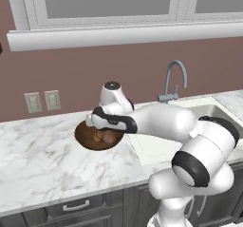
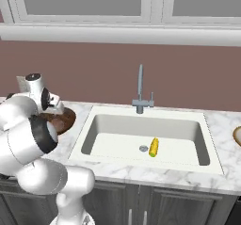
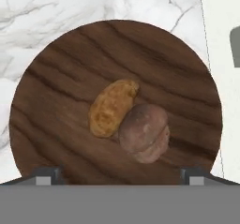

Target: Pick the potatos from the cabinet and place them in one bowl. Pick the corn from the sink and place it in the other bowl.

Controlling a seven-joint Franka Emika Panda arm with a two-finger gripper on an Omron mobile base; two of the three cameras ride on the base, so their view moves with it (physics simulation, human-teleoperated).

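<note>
Counting two potatos touching in one dark bowl, orange at 10 o'clock of the reddish one. We see the gripper above, fingers spread, holding nothing. One corn lies in the sink.
</note>
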